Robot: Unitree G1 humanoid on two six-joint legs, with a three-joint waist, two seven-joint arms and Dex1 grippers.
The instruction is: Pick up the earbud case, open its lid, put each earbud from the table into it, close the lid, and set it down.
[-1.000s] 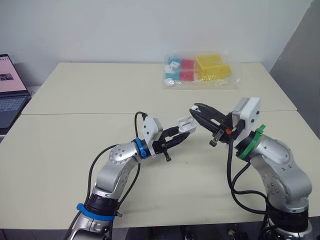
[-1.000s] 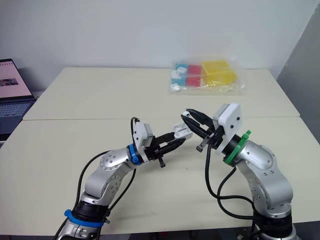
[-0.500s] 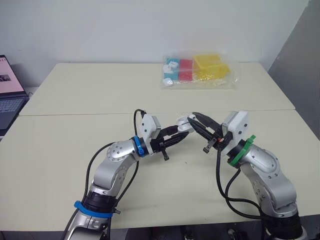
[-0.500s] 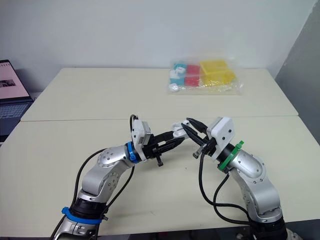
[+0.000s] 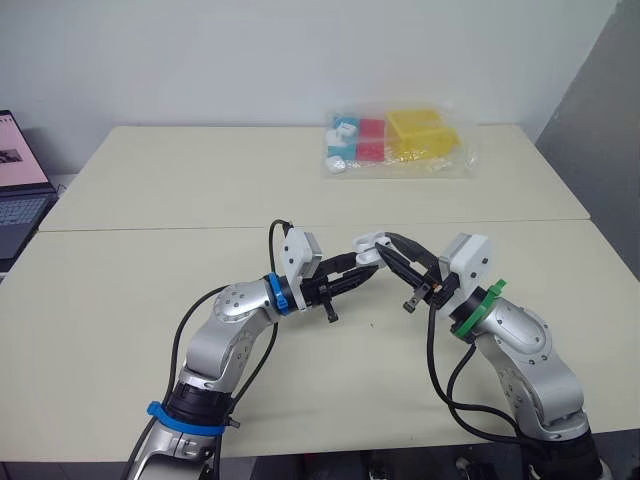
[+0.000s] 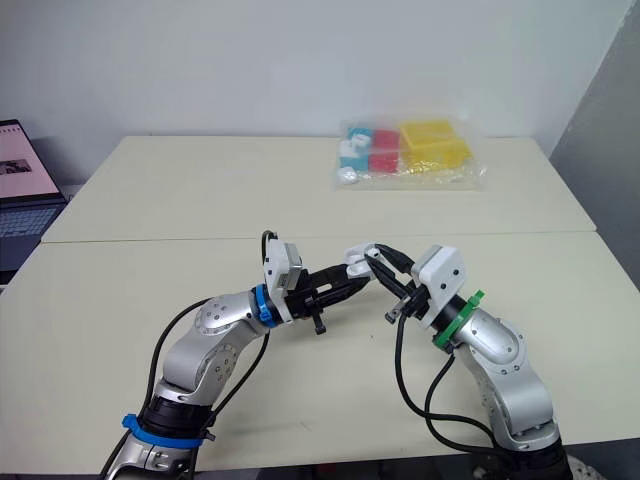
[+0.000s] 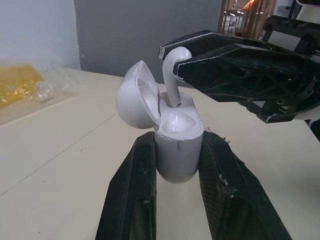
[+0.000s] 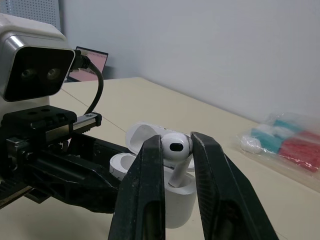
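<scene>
The white earbud case (image 7: 177,150) is held above the table, its lid (image 7: 137,95) tipped open, with my left gripper (image 5: 360,268) shut on its body. My right gripper (image 8: 175,142) is shut on a white earbud (image 8: 176,146). That earbud (image 7: 172,70) stands upright directly over the case, its stem reaching down into the right-hand socket. The two grippers meet tip to tip near the middle of the table (image 5: 150,300). I cannot tell whether the other socket holds an earbud.
A clear plastic bag (image 5: 395,140) with cyan, red and yellow boxes lies at the back of the table. An open laptop (image 5: 18,185) stands off the left edge. A seam (image 5: 150,228) runs across between the two tabletops.
My right gripper has moved down with the earbud, from close above the open case to right at it. The left gripper has held the case nearly still.
</scene>
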